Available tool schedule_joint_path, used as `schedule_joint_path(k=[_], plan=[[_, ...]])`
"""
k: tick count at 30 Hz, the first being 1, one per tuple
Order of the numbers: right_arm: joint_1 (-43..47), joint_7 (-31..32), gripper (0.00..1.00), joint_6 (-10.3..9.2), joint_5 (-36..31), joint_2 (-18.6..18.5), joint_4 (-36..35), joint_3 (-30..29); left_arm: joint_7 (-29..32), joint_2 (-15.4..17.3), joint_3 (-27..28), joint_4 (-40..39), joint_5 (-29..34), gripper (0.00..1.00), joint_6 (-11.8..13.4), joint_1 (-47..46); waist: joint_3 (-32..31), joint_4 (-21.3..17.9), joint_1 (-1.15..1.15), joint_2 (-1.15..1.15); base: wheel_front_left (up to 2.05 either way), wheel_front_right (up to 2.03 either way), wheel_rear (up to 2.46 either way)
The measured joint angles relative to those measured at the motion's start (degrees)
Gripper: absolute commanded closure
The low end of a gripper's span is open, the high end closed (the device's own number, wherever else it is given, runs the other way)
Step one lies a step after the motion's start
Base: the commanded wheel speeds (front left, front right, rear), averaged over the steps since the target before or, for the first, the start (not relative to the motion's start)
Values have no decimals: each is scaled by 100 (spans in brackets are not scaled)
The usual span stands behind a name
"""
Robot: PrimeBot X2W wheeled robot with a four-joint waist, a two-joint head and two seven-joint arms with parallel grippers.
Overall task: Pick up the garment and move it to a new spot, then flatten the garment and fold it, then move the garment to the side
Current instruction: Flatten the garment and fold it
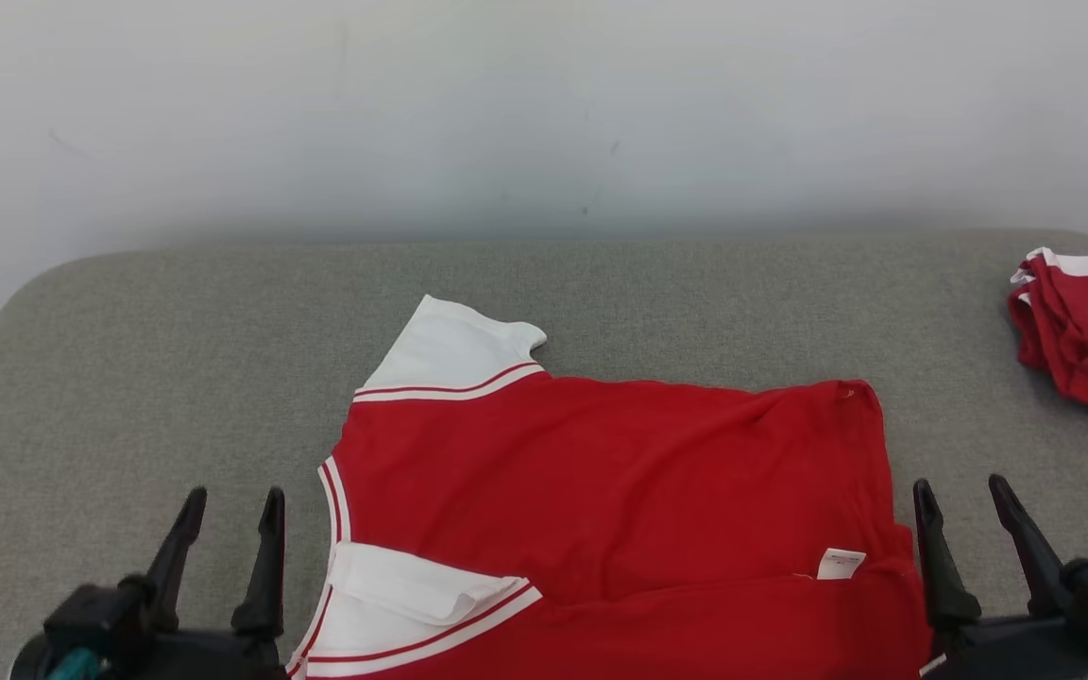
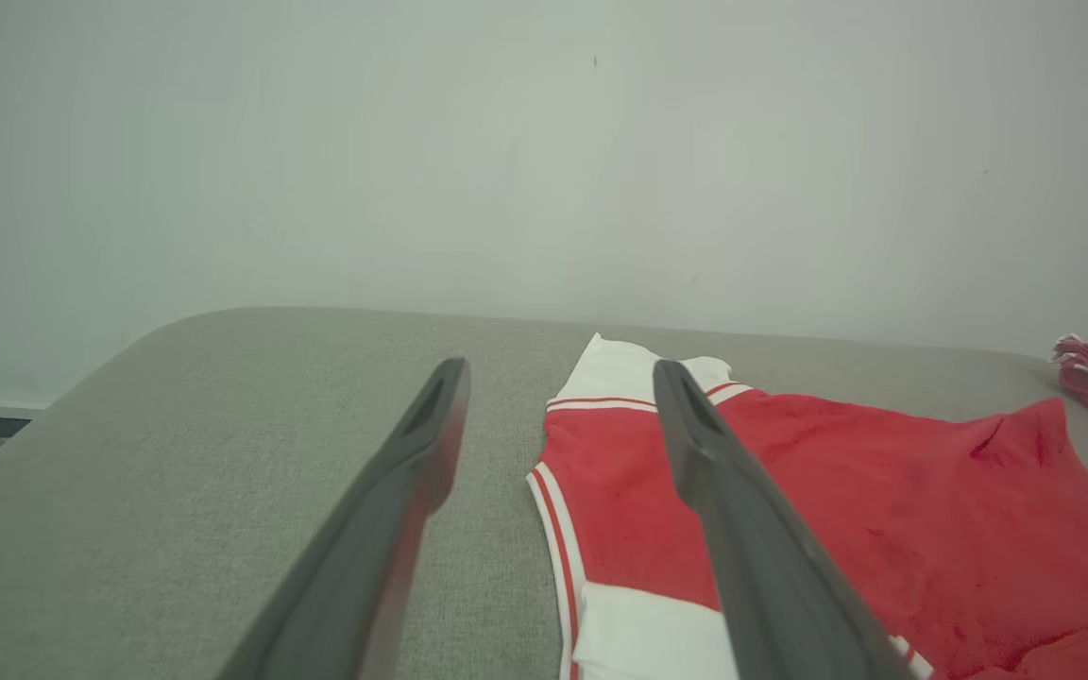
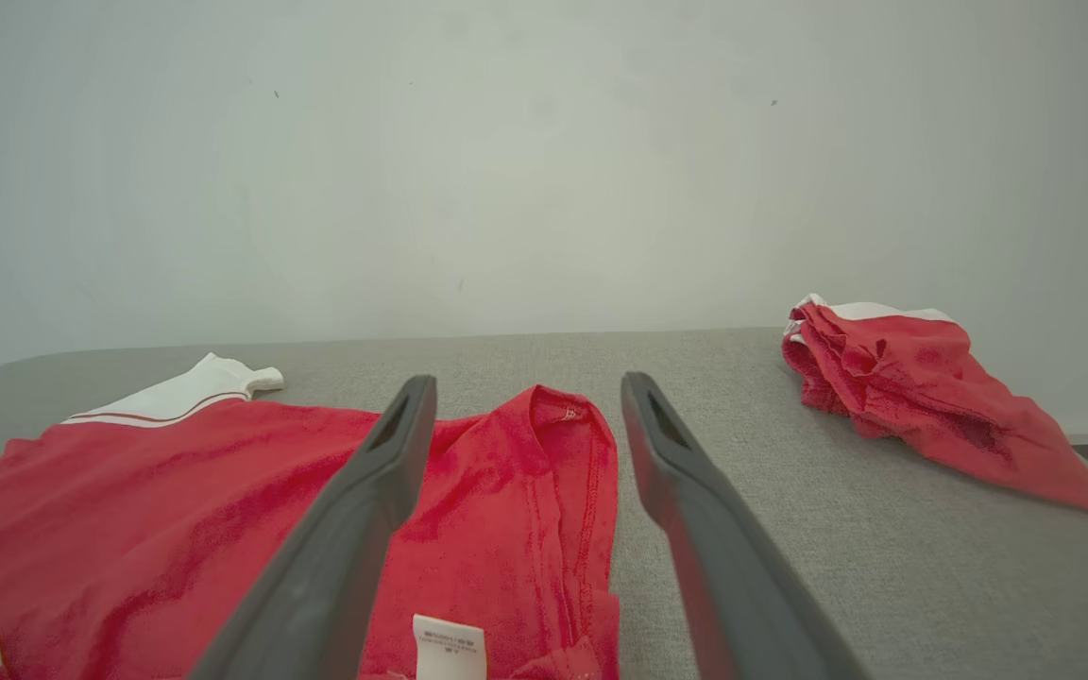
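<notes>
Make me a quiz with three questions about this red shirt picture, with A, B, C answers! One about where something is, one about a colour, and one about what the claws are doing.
1. Where does the crumpled red bundle lie, compared with the spread shirt?
A. to its right, near the edge of the grey table
B. on top of it
C. to its left

2. What colour are the shirt's sleeves?
A. blue
B. white with red stripes
C. black

3. How do the left gripper and the right gripper stand?
A. both shut on the shirt
B. one shut, one open
C. both open, holding nothing

Answers:
1 A: the bundle sits apart from the shirt at the right side of the head view.
2 B: both sleeves are white cloth edged with thin red lines.
3 C: each pair of fingers is spread with nothing between them.
</notes>
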Motion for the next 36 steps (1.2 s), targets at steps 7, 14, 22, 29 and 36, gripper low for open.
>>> schedule_joint_path(k=[7, 14, 22, 29, 36], plan=[[-953, 402, 0, 0, 64, -292, 272, 138, 419, 364, -167, 238, 31, 0, -334, -1496, 396, -60, 1, 0, 0, 0, 0], [-2045, 676, 0, 0, 111, -382, 768, 308, 978, 679, -471, 601, -126, 0, -524, -3375, 1045, -177, 1, 0, 0, 0, 0], [-3287, 847, 0, 0, 162, -343, 1596, 788, 1340, 1027, -1401, 1813, -461, 0, -572, -5104, 1910, -494, 3, 1, 0, 0, 0], [-3630, 1001, 0, 0, 422, -196, 1825, 1084, 1407, 1183, -2020, 3015, -984, 0, -573, -5627, 2275, -902, 2, 1, 0, 0, 0], [-3649, 1048, 0, 0, 676, -92, 1708, 1345, 1380, 1328, -2465, 3750, -1410, 0, -573, -5978, 2504, -1225, 1, 1, 0, 0, 0]])
